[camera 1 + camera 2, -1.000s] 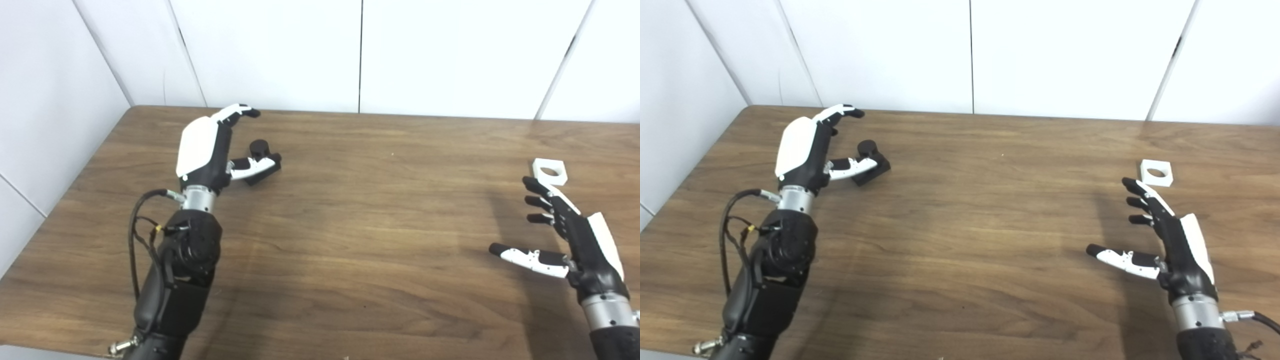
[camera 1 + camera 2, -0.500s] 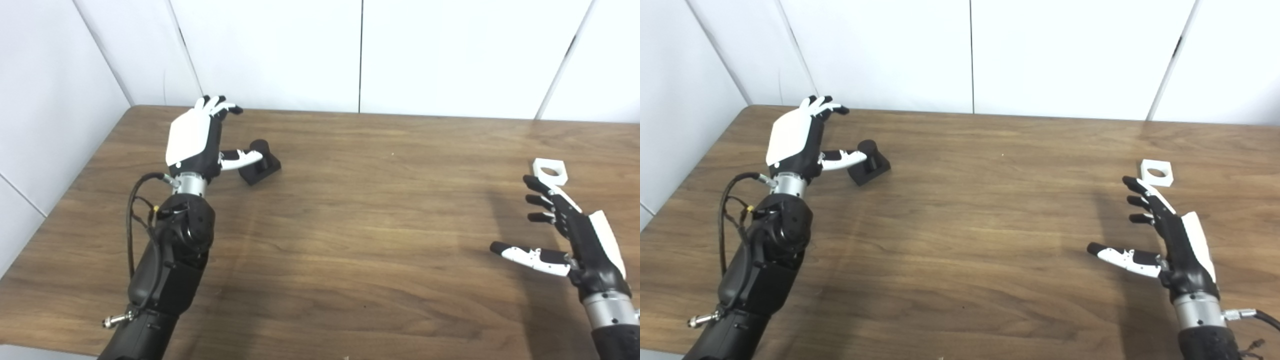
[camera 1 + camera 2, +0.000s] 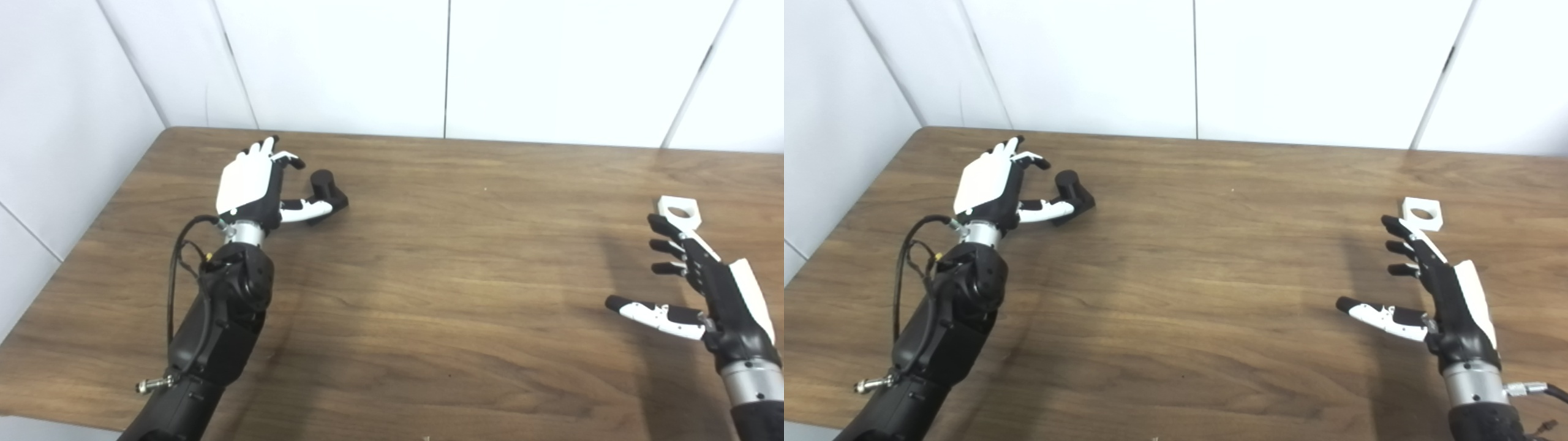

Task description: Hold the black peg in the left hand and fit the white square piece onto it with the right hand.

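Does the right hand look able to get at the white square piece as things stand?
Probably yes: the open right hand hovers just short of the white square piece, and nothing lies between them on the table.

The left hand (image 3: 254,187), which a second ago had its fingers curled high over the peg (image 3: 323,190) and its thumb laid across the block's front, has since swung out toward the table's (image 3: 429,275) left edge and come back, and now rests against the peg's near-left side with fingers spread and thumb along the base. The peg has stayed as it was. The camera itself has shifted a little.
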`<state>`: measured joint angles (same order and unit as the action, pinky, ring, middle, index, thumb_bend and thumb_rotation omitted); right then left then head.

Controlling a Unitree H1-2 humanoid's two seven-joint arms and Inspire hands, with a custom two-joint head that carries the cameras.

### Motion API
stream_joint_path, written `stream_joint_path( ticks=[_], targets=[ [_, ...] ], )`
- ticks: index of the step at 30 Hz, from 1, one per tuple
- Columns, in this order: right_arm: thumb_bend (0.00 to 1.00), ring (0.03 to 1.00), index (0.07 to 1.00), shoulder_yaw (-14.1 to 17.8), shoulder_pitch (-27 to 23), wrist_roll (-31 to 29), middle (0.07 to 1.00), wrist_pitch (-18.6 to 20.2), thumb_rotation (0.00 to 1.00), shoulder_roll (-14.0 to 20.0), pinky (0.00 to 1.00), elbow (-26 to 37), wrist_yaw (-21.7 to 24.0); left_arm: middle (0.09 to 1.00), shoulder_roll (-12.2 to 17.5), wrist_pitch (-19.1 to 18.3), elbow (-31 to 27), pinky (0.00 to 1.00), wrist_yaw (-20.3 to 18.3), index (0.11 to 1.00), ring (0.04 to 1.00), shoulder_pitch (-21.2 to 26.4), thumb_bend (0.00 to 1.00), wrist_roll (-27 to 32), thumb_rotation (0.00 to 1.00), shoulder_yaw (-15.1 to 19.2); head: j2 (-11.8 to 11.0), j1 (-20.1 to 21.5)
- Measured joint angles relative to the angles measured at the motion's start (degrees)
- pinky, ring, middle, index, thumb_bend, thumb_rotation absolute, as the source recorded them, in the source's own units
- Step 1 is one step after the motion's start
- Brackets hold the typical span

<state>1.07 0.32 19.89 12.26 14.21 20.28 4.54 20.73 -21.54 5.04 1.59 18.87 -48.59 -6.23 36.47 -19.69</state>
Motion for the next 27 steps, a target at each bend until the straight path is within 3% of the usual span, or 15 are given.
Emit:
stream_joint_path(
  ticks=[6, 12, 16, 27],
  targets=[
    [0.65, 0.835, 0.859, 0.00, 0.00, 0.22, 0.887, 0.46, 0.00, -0.04, 0.72, 0.84, 0.01, 1.000, 0.04, 0.07, 2.23, 1.00, 0.34, 0.698, 1.000, 0.10, 0.98, 0.10, 0.54, -0.66, -0.09, 0.44],
    [0.65, 0.841, 0.860, 0.27, 0.48, -0.53, 0.895, 0.40, 0.00, -0.07, 0.72, 1.07, 0.00, 1.000, 0.60, 1.29, 8.74, 1.00, 3.91, 0.688, 1.000, 0.23, 0.97, -0.75, 0.51, -3.15, 0.26, 0.62],
    [0.64, 0.845, 0.863, 0.33, 0.79, -0.57, 0.896, 0.52, 0.00, -0.06, 0.73, 1.33, 0.04, 1.000, 0.94, 2.30, 9.48, 1.00, 5.54, 0.682, 1.000, 0.33, 0.95, -1.19, 0.49, -3.91, 0.35, 0.62],
    [0.64, 0.839, 0.860, 0.31, 1.11, -0.56, 0.901, 0.71, 0.00, 0.11, 0.73, 1.87, 0.29, 1.000, 1.01, 5.90, 16.21, 1.00, 11.72, 0.657, 1.000, 2.78, 0.79, -0.85, 0.43, -4.83, 0.53, 1.14]
  ],
)
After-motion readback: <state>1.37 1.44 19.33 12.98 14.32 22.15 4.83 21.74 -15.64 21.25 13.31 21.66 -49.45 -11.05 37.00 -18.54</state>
